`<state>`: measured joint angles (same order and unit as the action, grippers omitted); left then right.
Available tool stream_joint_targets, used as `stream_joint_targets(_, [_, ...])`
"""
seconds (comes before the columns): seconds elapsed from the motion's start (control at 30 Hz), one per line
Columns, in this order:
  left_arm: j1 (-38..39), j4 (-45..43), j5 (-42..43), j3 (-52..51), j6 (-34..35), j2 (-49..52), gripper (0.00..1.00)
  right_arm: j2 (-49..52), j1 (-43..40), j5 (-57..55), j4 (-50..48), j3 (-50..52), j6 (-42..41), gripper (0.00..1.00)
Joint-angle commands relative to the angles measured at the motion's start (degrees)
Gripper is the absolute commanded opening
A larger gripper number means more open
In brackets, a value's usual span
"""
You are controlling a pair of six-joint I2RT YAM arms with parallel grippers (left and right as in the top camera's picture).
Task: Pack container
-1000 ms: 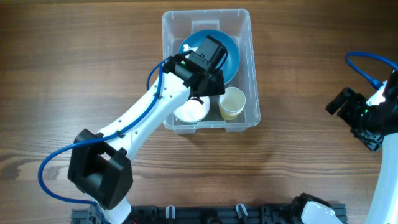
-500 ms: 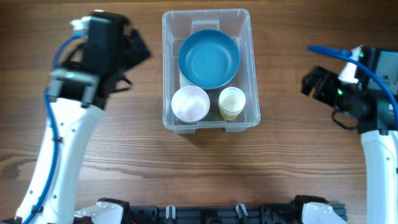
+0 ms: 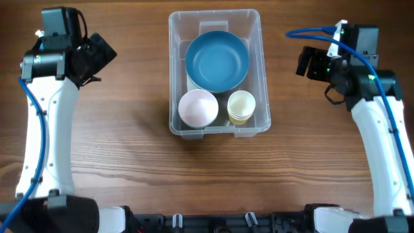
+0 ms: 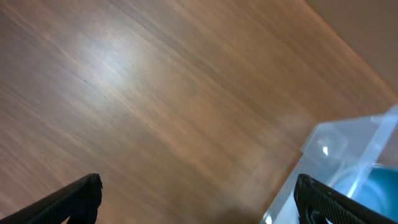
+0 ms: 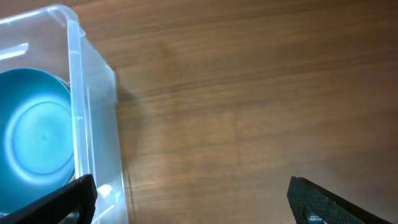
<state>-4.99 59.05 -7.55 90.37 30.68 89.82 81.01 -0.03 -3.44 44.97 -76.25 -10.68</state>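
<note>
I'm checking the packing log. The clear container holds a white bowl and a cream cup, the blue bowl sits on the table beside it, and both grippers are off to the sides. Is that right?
Not quite. The overhead view shows the blue bowl inside the container, not on the table. The white bowl and cream cup are in it too. The left gripper and right gripper are off to the sides.

Top-down overhead; low wrist views beside container (image 3: 213, 18)

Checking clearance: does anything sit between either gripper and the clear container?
Nothing visible does. Only the wooden table lies between the left gripper, the right gripper and the container; the blue bowl, white bowl and cream cup sit inside it.
</note>
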Motion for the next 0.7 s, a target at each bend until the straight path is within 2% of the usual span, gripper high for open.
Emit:
stream_joint_targets(0.0, [-0.37, 2.32, 1.31, -1.31, -3.30, -9.18, 1.00, -7.87, 0.17, -2.99, 2.71, -0.13, -2.91, 1.00])
stream_joint_targets(0.17, [0.09, -0.31, 1.33, -11.39, -3.82, -25.70, 1.00, -18.69, 0.20, -2.56, 6.56, 3.08, -4.59, 1.00])
stream_joint_targets(0.33, [2.71, -3.28, 1.36, -27.76, -4.76, -47.67, 1.00, -35.98, 0.20, -2.56, 7.06, 16.02, -7.54, 1.00])
stream_joint_targets(0.47, [3.50, -1.11, 1.33, -34.91, -4.31, -60.81, 1.00, -48.98, 0.17, -2.58, 10.73, 24.52, -7.54, 1.00])
stream_joint_targets(0.67, [3.50, 1.66, 1.33, -36.00, -4.37, -66.77, 1.00, -53.44, 0.17, -2.58, 14.97, 25.64, -9.22, 1.00])
